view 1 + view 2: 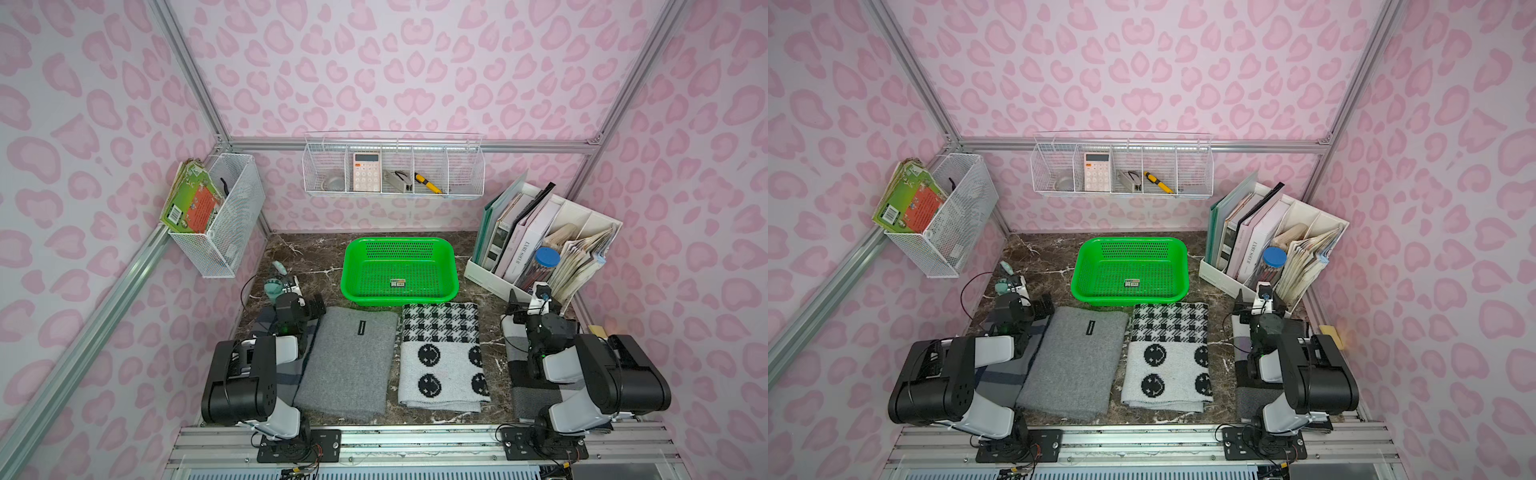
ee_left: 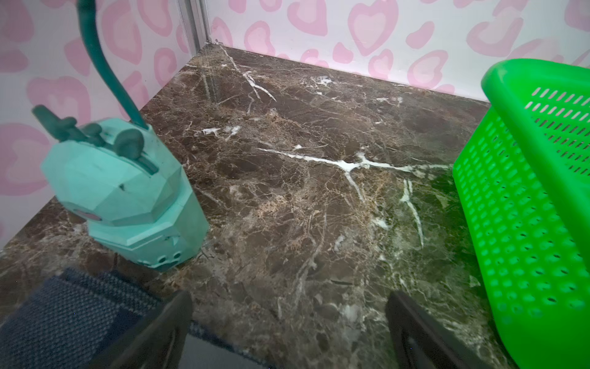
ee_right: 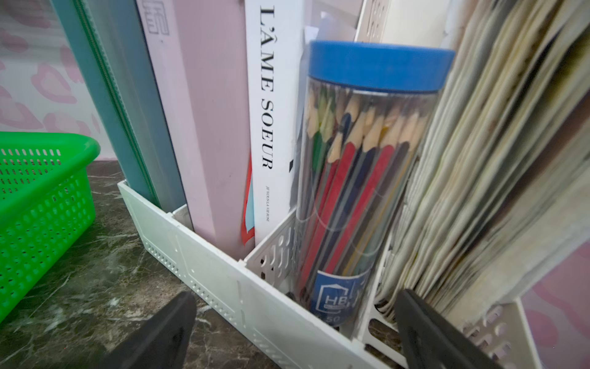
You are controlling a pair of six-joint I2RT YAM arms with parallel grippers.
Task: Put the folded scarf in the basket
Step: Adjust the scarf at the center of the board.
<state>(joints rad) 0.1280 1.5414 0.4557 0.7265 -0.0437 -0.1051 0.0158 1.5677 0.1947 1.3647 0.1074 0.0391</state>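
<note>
In both top views the green basket [image 1: 399, 240] [image 1: 1133, 240] sits mid-back on the bench [image 1: 324, 257], with a small sticker [image 1: 397, 283] on its floor. Just in front of the basket, outside it, lie a folded grey scarf [image 1: 347, 361] [image 1: 1073, 361] and a folded checked scarf [image 1: 442, 353] [image 1: 1167, 353], side by side. In the left wrist view the left fingers [image 2: 166, 326] are spread wide, grasping nothing, over bare bench between a teal toy [image 2: 121, 191] and the basket. In the right wrist view the right fingers [image 3: 166, 329] are also released and empty, facing a white rack [image 3: 207, 271] that holds a pencil tube [image 3: 367, 159].
</note>
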